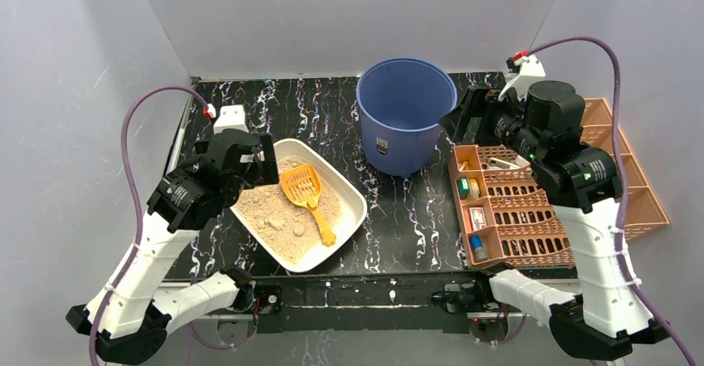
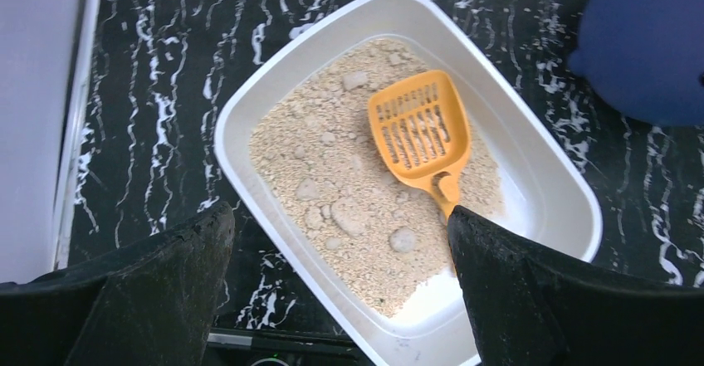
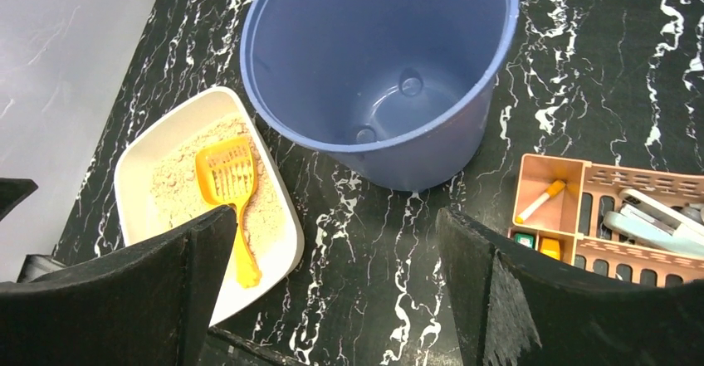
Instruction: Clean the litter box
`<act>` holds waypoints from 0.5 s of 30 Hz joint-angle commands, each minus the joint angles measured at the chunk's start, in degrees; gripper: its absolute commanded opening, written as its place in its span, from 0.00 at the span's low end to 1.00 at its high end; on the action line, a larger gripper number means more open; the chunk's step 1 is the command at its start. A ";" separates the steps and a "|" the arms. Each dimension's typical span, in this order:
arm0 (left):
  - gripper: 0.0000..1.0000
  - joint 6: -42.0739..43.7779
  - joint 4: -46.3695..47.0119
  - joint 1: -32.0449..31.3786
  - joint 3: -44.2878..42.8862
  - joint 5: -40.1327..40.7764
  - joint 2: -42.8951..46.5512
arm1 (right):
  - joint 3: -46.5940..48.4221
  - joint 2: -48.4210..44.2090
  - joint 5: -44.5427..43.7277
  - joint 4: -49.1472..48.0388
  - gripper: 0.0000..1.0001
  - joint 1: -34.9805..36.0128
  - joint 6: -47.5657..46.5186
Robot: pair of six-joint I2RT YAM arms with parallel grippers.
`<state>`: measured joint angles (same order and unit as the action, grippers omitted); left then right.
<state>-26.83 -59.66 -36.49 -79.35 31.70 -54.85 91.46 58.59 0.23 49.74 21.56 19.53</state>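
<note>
The litter box (image 1: 355,202) is a shallow white tray with tan litter, lying left of centre on the black marbled table. An orange slotted scoop (image 1: 305,192) lies in it, handle pointing to the near side. In the left wrist view the litter box (image 2: 228,158) holds several pale clumps (image 2: 403,239) beside the scoop (image 2: 419,129). My left gripper (image 1: 267,163) hovers over the tray's left end, open and empty (image 2: 340,217). My right gripper (image 1: 458,125) is open and empty (image 3: 336,217), held high beside the blue bucket (image 1: 405,117).
The blue bucket (image 3: 382,67) stands upright and empty behind the tray. An orange-pink lattice rack (image 1: 531,233) with small items sits at the right; its corner shows in the right wrist view (image 3: 614,217). White walls enclose the table on three sides.
</note>
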 commanded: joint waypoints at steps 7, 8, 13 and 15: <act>0.98 -4.17 -5.36 0.24 7.07 12.51 4.20 | 4.79 5.45 5.82 -1.15 0.98 0.15 -1.89; 0.98 -4.84 -5.72 0.22 7.70 13.07 4.34 | 5.11 6.21 6.43 -0.95 0.98 0.16 -1.93; 0.98 -9.60 -6.12 0.21 12.84 13.12 5.98 | 6.69 9.78 7.25 -0.76 0.98 0.32 -2.51; 0.98 -11.86 -6.08 0.24 14.71 12.09 6.46 | 7.84 11.44 7.67 -0.57 0.98 0.81 -2.87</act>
<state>-32.91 -63.75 -36.47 -67.66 41.71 -49.80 95.72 68.05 6.11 50.02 21.58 17.78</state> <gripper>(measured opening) 0.981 0.983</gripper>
